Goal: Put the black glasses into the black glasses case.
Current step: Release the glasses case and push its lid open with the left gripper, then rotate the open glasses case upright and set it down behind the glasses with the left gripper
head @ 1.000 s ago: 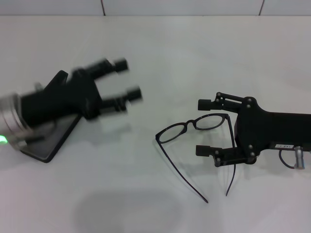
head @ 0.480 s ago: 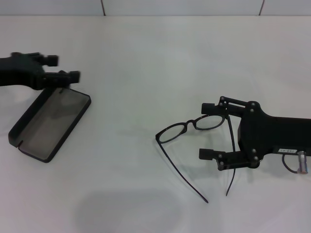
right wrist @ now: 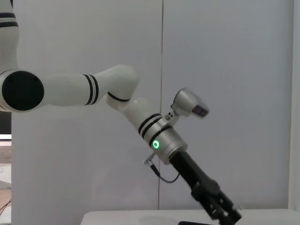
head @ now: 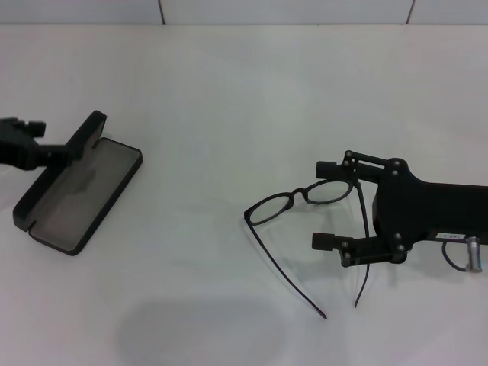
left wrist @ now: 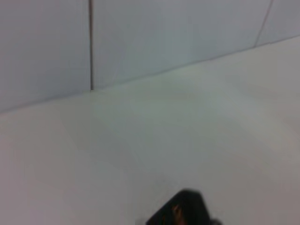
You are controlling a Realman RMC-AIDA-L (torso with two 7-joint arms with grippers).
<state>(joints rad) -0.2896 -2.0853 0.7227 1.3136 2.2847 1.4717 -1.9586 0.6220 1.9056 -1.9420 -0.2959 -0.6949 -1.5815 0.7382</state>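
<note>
Right gripper (head: 328,202) sitting near the table's (head: 252,91) right edge in the head view, fingers (head: 324,165) spread apart, hovering well above the right lens end of the black glasses (head: 305,200) without clamping them. Glasses lying unfolded right of centre, temple arms trailing toward the near edge. Left gripper (head: 34,143) hanging at the left edge, just at the raised lid of the open black glasses case (head: 76,187); cannot tell its finger state. Left wrist view showing bare tabletop, wall (left wrist: 140,37) and a blurred dark tip. Right wrist view showing the left arm (right wrist: 154,136) reaching down
</note>
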